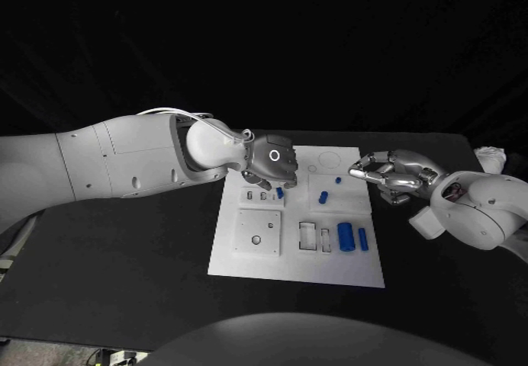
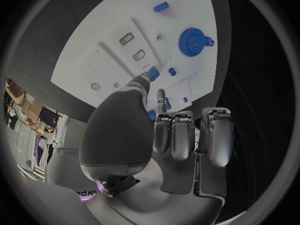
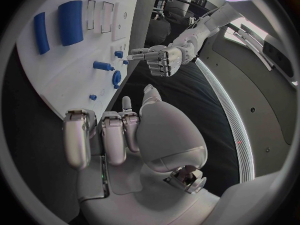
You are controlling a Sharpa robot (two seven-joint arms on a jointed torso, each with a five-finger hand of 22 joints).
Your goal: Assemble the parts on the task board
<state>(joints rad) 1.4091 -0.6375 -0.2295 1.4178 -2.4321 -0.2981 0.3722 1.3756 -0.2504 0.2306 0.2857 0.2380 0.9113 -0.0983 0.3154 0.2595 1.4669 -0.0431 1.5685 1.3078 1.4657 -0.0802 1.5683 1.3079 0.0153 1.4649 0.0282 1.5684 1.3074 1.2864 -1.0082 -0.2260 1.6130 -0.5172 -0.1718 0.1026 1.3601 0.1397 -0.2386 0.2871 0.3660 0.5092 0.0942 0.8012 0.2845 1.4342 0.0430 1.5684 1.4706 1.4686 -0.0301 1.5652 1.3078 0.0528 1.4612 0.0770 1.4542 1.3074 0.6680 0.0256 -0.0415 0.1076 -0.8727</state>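
The white task board [image 1: 255,263] lies mid-table. My left hand [image 1: 269,162] hovers over its far left corner with its fingers curled in. In the left wrist view its thumb tip hovers above a small blue part [image 2: 153,73] that stands on the board; another bit of blue [image 2: 152,115] is half hidden behind the fingers. A blue gear [image 2: 192,41] and a small blue block [image 2: 161,6] sit farther off. My right hand [image 1: 390,176] hangs at the board's far right edge, fingers curled, holding nothing. Two blue cylinders [image 1: 346,236] lie near the board's right side.
The board has rectangular slots [image 1: 307,235] and a raised square plate [image 1: 256,232] on its near half. Small blue pegs [image 1: 323,197] stand mid-board. A white object [image 1: 490,158] lies at the table's far right. Black tabletop [image 1: 132,267] surrounds the board.
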